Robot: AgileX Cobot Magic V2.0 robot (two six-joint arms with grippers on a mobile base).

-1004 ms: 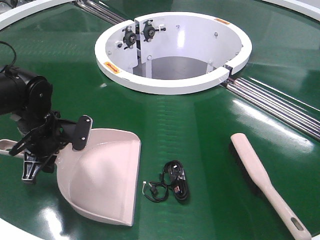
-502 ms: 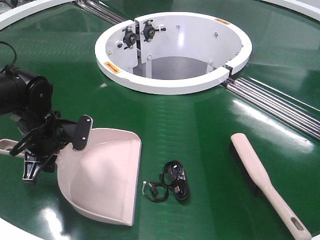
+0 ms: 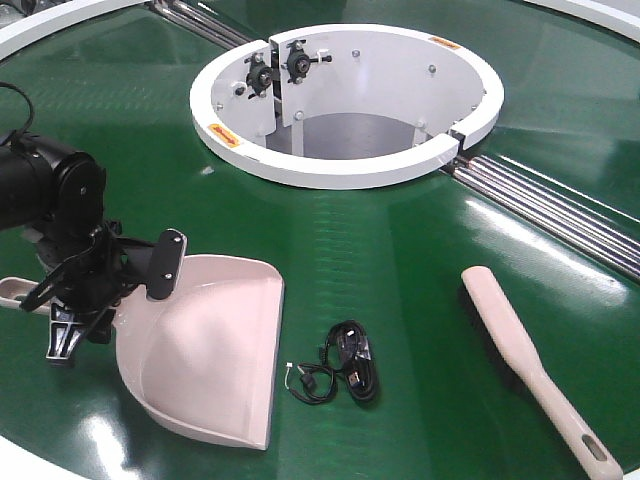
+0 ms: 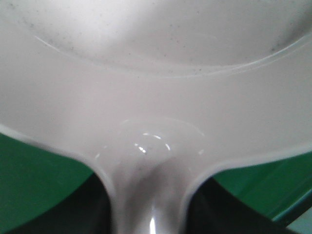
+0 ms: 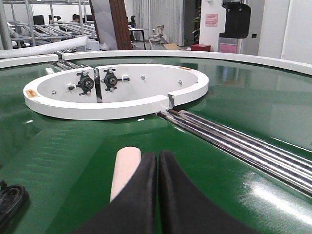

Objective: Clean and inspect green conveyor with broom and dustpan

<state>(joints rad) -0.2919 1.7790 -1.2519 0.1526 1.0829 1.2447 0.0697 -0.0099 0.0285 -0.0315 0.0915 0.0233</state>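
The dustpan (image 3: 215, 350) lies on the green conveyor (image 3: 400, 260) at the front left, with its mouth toward the right. My left gripper (image 3: 112, 305) straddles the neck where the handle meets the pan, and its dark fingers press both sides of that neck (image 4: 148, 195). The broom (image 3: 520, 360) lies at the front right with its handle toward the front edge. In the right wrist view my right gripper (image 5: 157, 158) hovers shut and empty well above the table. The front view does not show this gripper.
A coiled black cable (image 3: 343, 373) lies between dustpan and broom. The white central ring (image 3: 340, 165) opens behind, and steel rollers (image 3: 560, 210) run from it toward the right. The belt's white rim (image 3: 20, 455) runs close along the front left.
The left gripper and the dustpan have shifted together by a few pixels to the right. Broom and cable have not moved.
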